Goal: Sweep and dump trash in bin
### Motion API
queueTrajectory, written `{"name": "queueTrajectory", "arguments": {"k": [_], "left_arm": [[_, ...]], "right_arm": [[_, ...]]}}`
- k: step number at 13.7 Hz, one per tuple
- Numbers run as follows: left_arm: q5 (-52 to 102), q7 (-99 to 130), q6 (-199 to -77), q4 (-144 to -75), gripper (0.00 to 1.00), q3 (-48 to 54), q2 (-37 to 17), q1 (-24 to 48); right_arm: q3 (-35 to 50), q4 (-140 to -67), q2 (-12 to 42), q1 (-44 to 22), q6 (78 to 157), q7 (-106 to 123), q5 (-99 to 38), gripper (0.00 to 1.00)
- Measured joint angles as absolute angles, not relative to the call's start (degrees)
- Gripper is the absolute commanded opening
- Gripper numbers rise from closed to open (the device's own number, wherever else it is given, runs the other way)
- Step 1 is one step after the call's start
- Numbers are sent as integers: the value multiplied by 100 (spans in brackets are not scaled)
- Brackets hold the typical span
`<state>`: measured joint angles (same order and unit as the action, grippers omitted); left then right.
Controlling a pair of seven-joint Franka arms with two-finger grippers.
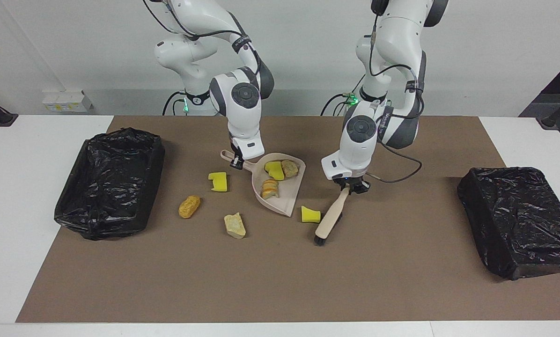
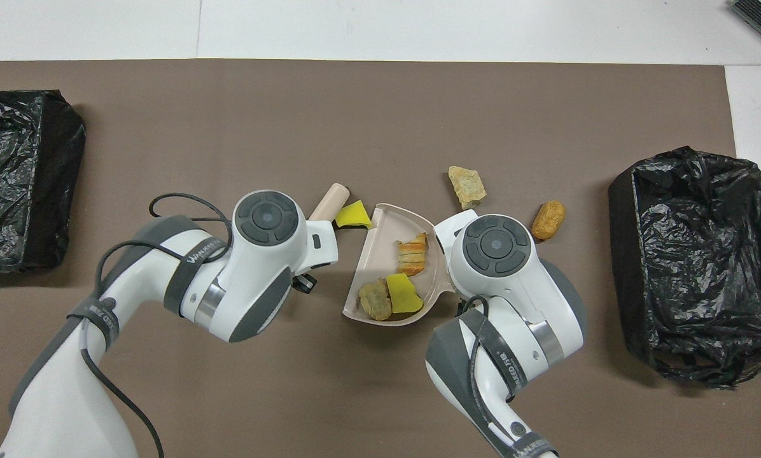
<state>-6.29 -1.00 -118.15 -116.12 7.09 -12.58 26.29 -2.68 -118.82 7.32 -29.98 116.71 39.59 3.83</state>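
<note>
Facing view: left gripper (image 1: pixel 347 186) clamps the brush (image 1: pixel 329 219), bristles beside a yellow scrap (image 1: pixel 310 214), perhaps touching; right gripper (image 1: pixel 236 163) grips the dustpan (image 1: pixel 287 194) handle.

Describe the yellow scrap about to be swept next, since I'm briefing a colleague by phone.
Find the beige dustpan at the middle of the brown mat. Just off its open mouth, beside the brush, lies a yellow sponge chunk. It alone sits between brush and pan.
</note>
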Motion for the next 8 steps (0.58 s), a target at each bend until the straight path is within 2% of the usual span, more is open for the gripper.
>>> {"name": "queueTrajectory", "arguments": {"k": [5, 8], "left_arm": [[-398, 1010, -11665, -12062, 0, 755, -766, 3770], [-299, 1264, -11288, -12062, 0, 747, -555, 4020]], "right_arm": [[-268, -11885, 732, -2998, 11671, 3958, 383, 0], [-268, -11886, 732, -2998, 11671, 3958, 383, 0]]}}
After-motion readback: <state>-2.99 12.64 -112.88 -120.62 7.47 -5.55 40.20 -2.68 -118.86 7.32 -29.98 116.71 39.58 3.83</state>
